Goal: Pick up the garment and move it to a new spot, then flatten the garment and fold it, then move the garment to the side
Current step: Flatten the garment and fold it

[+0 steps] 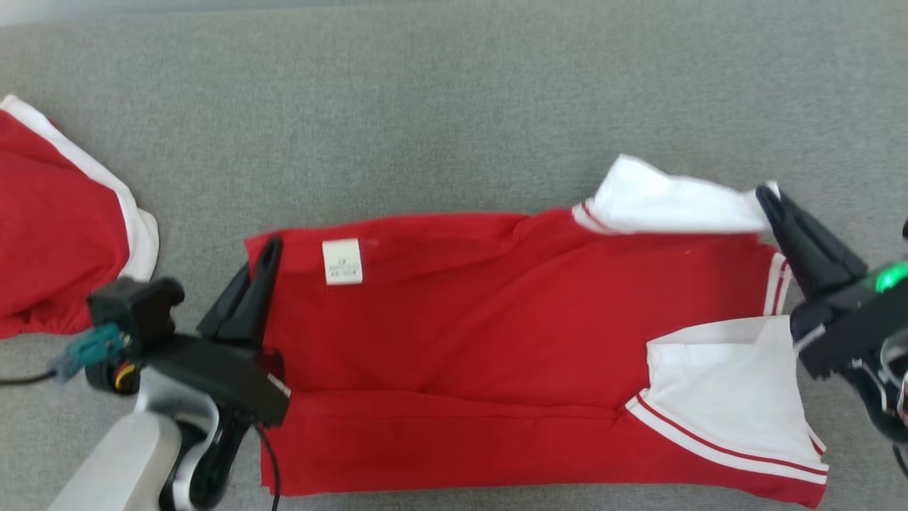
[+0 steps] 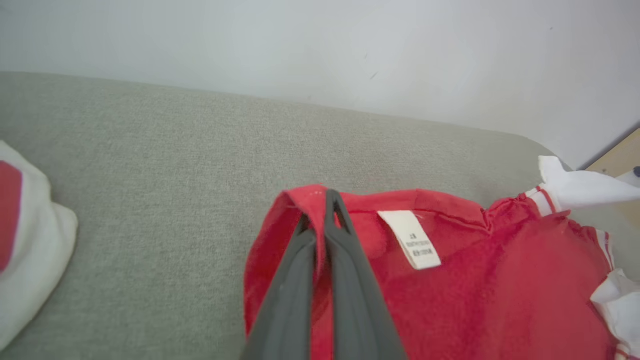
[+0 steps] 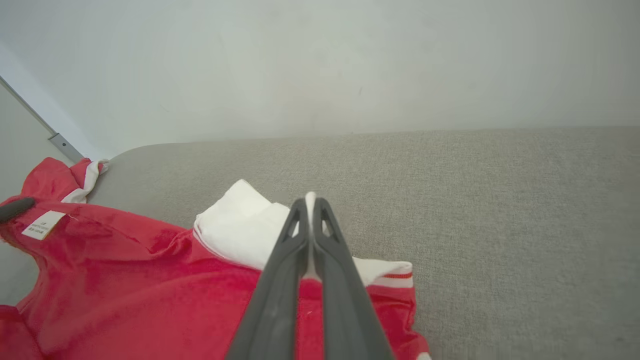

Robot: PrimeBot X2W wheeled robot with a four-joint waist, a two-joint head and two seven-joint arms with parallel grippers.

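Currently the red garment [image 1: 461,333] lies spread on the grey fabric surface [image 1: 454,106], mid head view. Its left edge is pinched in the clenched left end effector [image 1: 272,247], cloth running to 3 o'clock from there. At the far side, the right end effector [image 1: 766,193] is clamped on the white sleeve [image 1: 674,202] tip, garment body at its 8 o'clock. Another red piece [image 1: 50,227] sits at 9 o'clock, well apart.
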